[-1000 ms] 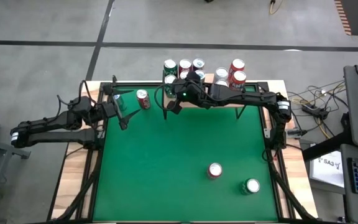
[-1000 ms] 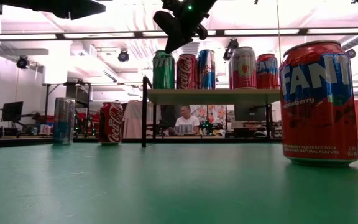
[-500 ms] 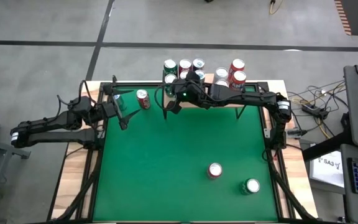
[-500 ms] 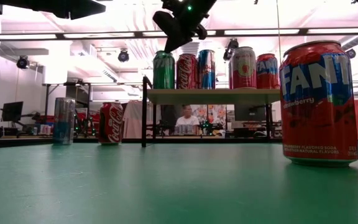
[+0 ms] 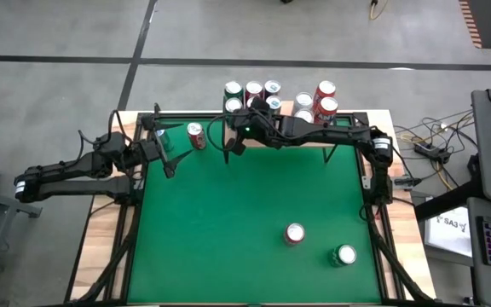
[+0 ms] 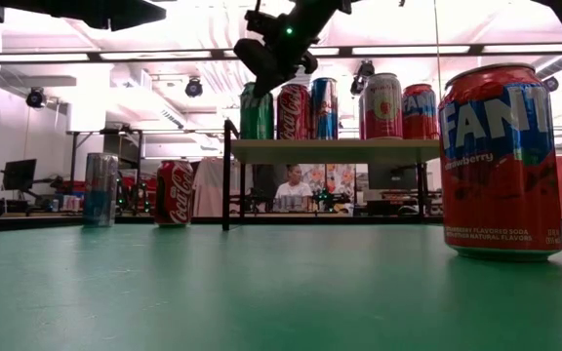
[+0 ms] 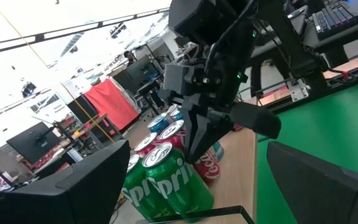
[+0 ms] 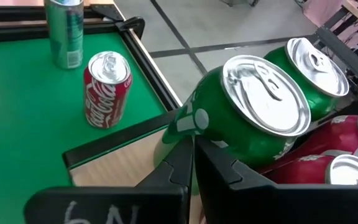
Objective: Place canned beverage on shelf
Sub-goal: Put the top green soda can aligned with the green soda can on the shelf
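The table (image 5: 228, 222) carries the shelf (image 6: 335, 150) at its far edge, loaded with cans. The right claw (image 5: 233, 147), fingers closed and empty, hangs just beside the green can (image 8: 247, 118) at the shelf's corner. The left claw (image 5: 167, 164), fingers spread wide, waits near the Coca-Cola can (image 5: 196, 135) standing on the table.

Wooden-topped shelf (image 6: 335, 150) on black legs, far table edge; upright cans (image 6: 381, 106) on top.

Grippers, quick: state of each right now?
Left gripper: open, holding nothing.
Right gripper: shut, empty, beside the green Sprite cans on the shelf.
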Tool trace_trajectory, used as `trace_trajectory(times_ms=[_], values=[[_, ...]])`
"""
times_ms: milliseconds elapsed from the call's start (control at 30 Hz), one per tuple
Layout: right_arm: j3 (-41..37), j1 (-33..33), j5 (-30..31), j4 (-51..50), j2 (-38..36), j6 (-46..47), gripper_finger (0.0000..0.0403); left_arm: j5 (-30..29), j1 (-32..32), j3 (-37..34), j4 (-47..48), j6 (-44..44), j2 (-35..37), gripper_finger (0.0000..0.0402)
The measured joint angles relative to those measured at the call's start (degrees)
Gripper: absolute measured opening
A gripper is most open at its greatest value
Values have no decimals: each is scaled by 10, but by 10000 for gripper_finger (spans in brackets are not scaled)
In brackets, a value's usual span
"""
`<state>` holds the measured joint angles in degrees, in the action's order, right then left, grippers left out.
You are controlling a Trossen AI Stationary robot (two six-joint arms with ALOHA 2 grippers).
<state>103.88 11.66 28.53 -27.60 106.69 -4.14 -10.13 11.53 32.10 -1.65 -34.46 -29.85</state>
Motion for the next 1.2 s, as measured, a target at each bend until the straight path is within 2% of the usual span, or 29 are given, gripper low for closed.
trace_trajectory(times_ms=[1200], values=[[4,12,16,27,0,-2,9,0,0,0,0,0,-1,363]])
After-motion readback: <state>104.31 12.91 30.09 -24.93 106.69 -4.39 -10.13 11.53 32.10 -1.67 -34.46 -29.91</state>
